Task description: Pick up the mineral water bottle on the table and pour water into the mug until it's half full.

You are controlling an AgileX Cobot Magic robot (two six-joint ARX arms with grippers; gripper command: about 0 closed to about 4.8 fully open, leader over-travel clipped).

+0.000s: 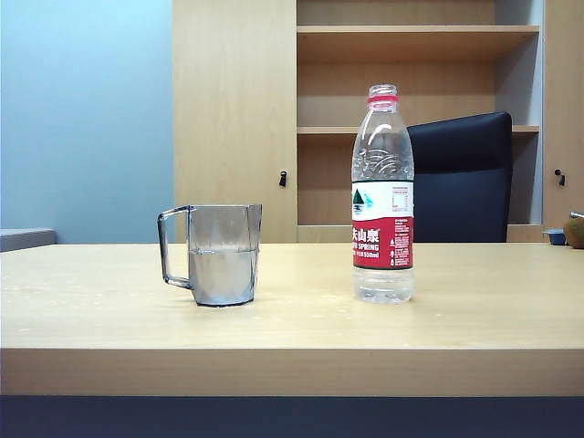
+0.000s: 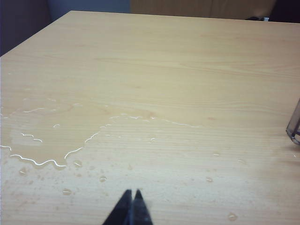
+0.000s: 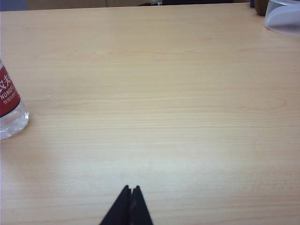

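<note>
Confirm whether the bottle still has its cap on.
No: the bottle stands upright on the table with its mouth open above the red neck ring.

On the tabletop the mug is stood upright on the left of the exterior view, with its handle turned to the left and water held in its lower half. The mineral water bottle is stood upright well apart to the right of the mug. An office chair and a shelf unit are placed behind the tabletop. A spilled puddle and scattered drops are spread on the tabletop ahead of the left pincer, whose tips are pressed together. The right pincer is likewise closed above bare tabletop, away from the bottle.
</note>
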